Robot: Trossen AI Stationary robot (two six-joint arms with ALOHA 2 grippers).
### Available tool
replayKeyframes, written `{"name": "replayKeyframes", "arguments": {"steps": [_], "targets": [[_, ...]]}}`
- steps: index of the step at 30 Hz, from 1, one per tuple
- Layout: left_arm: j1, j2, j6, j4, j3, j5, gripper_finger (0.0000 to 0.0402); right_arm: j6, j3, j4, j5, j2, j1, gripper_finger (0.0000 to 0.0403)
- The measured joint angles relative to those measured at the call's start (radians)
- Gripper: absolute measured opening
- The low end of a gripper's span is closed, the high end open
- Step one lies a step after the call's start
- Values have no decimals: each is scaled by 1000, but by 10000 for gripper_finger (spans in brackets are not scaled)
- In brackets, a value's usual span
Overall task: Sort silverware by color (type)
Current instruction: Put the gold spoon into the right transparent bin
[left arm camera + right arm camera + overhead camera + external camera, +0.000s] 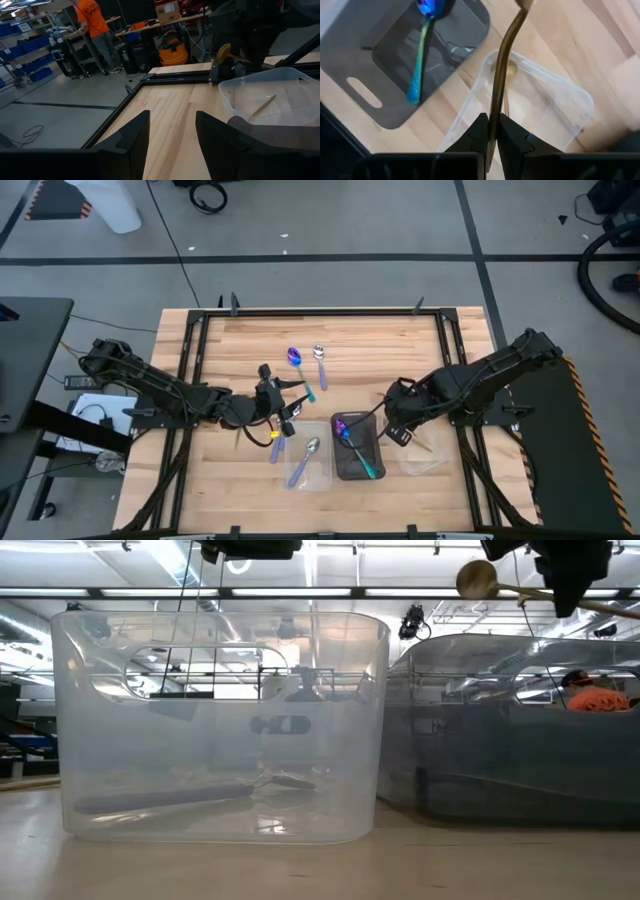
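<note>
My right claw (492, 137) pinches a gold spoon (501, 75) by the handle, just above the clear tray (560, 95) on the right, where another gold spoon (504, 70) already lies. I judge I should lower it well inside the rim before letting go, so it does not bounce out. My left claw (172, 132) stands spread over the tabletop (380, 350), near the unsorted spoons.

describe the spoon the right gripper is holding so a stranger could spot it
Find the clear plastic tray at the table's front right, beside the dark grey tray. Above it, the right gripper pinches a gold metal spoon by its handle. It is gold, unlike the iridescent blue-teal spoon in the grey tray.
</note>
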Motion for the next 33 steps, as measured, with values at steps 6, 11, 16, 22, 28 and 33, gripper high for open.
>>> {"name": "replayKeyframes", "arguments": {"steps": [6, 11, 16, 22, 28, 33], "targets": [[0, 0, 27, -5, 0, -1, 166, 48, 0, -16, 1, 0, 37, 32], [0, -13, 29, -30, 0, -6, 166, 84, -56, -16, -14, 0, 67, 32], [-6, -28, 22, -39, 1, -9, 166, 108, -156, 16, -80, 2, 101, 31], [-6, -36, 19, -51, 1, -10, 167, 130, -247, 50, -118, 2, 136, 31], [-6, -35, 18, -53, 1, -9, 166, 133, -355, 161, -142, 1, 140, 31], [-6, -35, 18, -53, 1, -9, 167, 135, -442, 254, -178, 1, 133, 31]]}}
